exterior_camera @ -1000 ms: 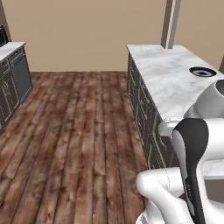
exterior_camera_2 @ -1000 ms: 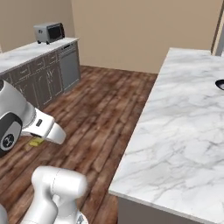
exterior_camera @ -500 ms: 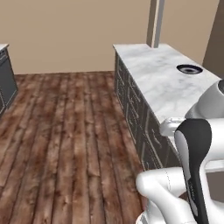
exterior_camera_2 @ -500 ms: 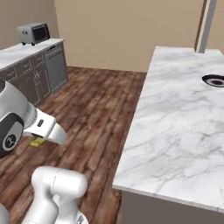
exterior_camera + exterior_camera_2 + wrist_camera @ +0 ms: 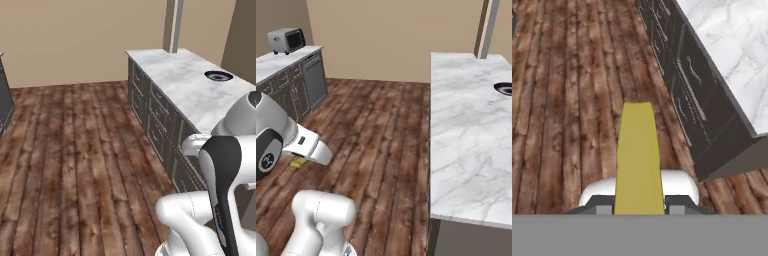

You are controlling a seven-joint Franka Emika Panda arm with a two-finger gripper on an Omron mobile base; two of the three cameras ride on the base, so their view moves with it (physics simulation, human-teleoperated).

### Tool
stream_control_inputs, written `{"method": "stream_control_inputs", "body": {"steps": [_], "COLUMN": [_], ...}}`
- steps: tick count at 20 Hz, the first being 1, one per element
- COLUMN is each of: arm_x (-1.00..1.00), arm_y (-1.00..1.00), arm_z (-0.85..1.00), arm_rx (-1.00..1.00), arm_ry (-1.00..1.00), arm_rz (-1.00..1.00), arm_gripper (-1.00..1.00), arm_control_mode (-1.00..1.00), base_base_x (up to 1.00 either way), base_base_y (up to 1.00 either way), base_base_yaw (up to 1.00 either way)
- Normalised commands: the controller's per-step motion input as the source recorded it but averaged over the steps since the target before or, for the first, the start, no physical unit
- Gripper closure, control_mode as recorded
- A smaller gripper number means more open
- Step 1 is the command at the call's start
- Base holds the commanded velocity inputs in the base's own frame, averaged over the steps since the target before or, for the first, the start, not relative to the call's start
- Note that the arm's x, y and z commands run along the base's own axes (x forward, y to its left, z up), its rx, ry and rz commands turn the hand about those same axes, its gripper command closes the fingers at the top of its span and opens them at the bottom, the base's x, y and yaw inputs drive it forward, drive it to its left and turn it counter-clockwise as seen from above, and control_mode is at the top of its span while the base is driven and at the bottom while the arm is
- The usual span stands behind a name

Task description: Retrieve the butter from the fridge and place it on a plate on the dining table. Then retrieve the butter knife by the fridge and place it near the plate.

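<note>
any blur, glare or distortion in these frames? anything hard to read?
Hand view: the butter looms large between the gripper tips, foreshortened; floor planks sharp. Left base view: flat even lighting, no glare; the plate on the dining table is small, its detail soft. Right base view: plate cut by the frame edge; butter only a yellow sliver.

Butter (image 5: 638,157): near end hidden between the hand (image 5: 638,205) fingers in the hand view; in the right base view just a yellow sliver (image 5: 299,162) pokes out under the arm. Plate (image 5: 504,88) cut by the frame edge at 3 o'clock. Bench (image 5: 190,87) runs off-frame at 3 o'clock, near end behind the arm.
</note>
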Motion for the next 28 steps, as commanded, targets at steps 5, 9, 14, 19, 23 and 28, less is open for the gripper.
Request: {"method": "stream_control_inputs", "body": {"steps": [5, 9, 14, 19, 23, 28], "arm_x": [0.00, 0.00, 0.00, 0.00, 0.00, 0.00], "arm_y": [0.00, 0.00, 0.00, 0.00, 0.00, 0.00], "arm_z": [0.00, 0.00, 0.00, 0.00, 0.00, 0.00], "arm_rx": [0.00, 0.00, 0.00, 0.00, 0.00, 0.00], "arm_ry": [0.00, 0.00, 0.00, 0.00, 0.00, 0.00], "arm_rz": [0.00, 0.00, 0.00, 0.00, 0.00, 0.00], "arm_gripper": [1.00, 1.00, 1.00, 1.00, 1.00, 1.00], "arm_control_mode": [1.00, 1.00, 1.00, 1.00, 1.00, 1.00], "base_base_x": [0.64, 1.00, 1.00, 1.00, 1.00, 1.00], "base_base_y": [0.82, 0.74, 0.66, 0.38, 0.31, 0.51], "base_base_yaw": [-0.03, 0.01, 0.00, -0.12, -0.33, -0.49]}}
